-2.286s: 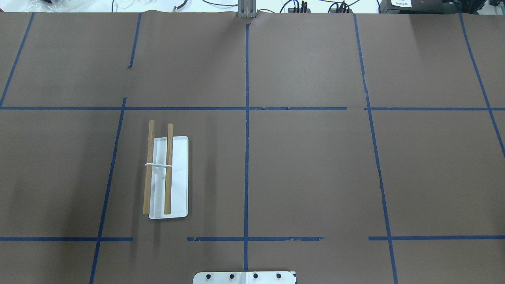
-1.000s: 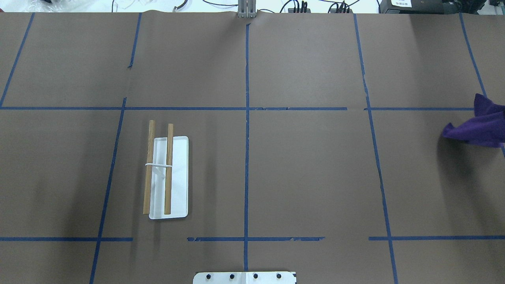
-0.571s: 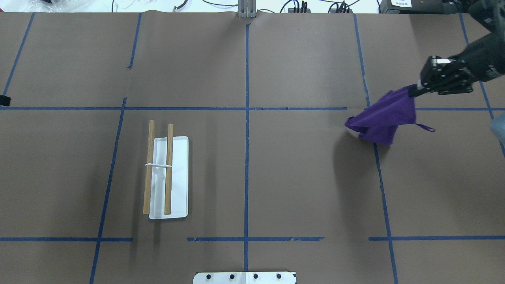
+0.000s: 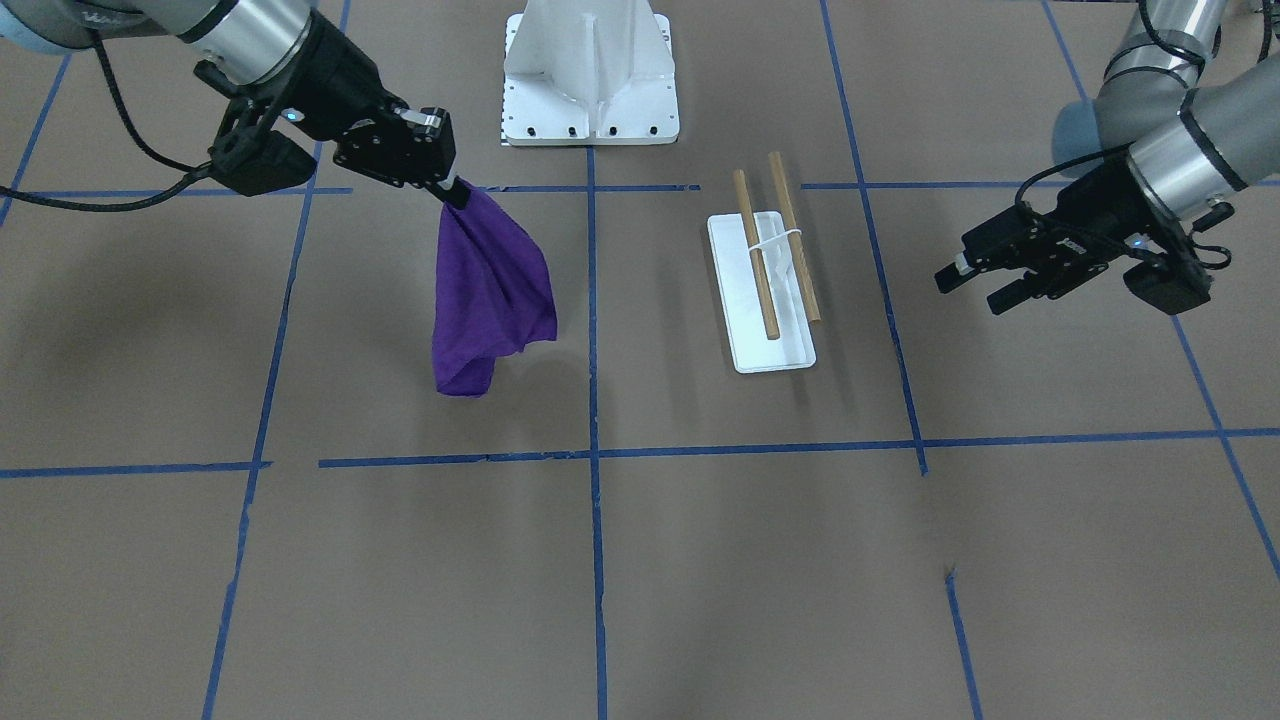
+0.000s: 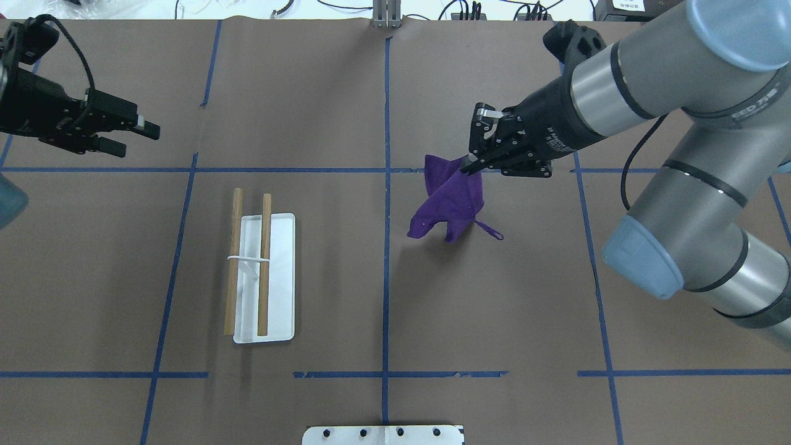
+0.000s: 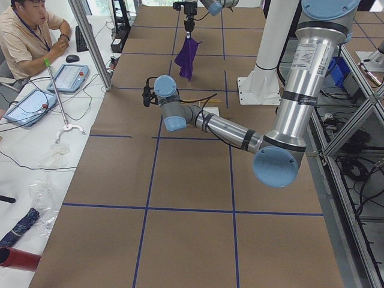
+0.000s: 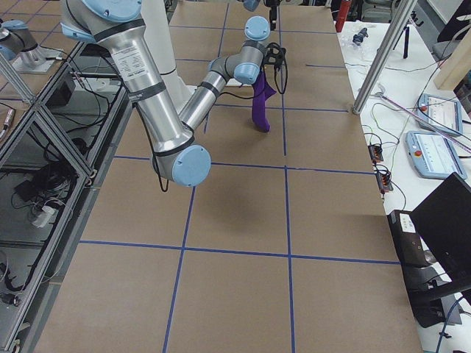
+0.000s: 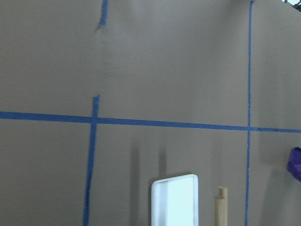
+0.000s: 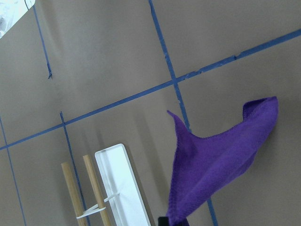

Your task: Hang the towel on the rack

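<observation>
R arm [image 5: 618, 80] extended, end effector [image 5: 468, 165] pinching towel [image 5: 453, 201] aloft.

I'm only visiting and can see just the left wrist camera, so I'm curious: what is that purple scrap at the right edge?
Observer: A towel, hanging limp from the right gripper, whose jaws are shut on its top corner.
Visitor: And the white slab at the bottom?
Observer: The base of a rack; two wooden dowels run side by side above it, both bare.
Visitor: Where is the arm carrying my camera?
Observer: Its left gripper hovers with jaws open and empty, beyond the rack on the side away from the towel.
</observation>
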### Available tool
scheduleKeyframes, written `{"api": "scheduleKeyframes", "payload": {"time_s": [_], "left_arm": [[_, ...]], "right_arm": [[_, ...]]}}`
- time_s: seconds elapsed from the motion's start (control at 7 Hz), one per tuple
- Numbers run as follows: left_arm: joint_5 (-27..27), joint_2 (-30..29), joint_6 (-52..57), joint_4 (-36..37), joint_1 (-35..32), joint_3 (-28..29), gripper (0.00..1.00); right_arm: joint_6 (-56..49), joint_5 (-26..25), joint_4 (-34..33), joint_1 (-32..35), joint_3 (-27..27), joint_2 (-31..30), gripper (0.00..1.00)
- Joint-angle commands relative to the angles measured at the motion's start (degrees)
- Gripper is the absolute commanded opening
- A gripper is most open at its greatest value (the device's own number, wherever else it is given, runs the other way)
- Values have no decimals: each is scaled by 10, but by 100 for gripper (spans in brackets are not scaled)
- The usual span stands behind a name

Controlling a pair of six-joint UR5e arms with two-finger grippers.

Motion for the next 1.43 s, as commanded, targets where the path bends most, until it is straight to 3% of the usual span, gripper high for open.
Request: {"api": "scheduleKeyframes", "payload": {"time_s": [0.0, 0.29, 0.57, 0.71, 1.29], "left_arm": [[55, -70, -149, -22, 57, 12, 100], [56, -141, -393, -23, 105, 15, 100], [101, -196, -541, -23, 136, 12, 100], [123, -210, -561, -21, 150, 14, 100], [127, -216, -595, -15, 160, 20, 97]], "right_arm": [[20, -46, 0, -37, -1, 25, 0], [47, -114, -3, -73, -5, 57, 0], [49, -124, -3, -74, -11, 80, 0], [36, -130, -4, -75, -18, 97, 0], [-194, -129, -5, -85, -17, 95, 0]]}}
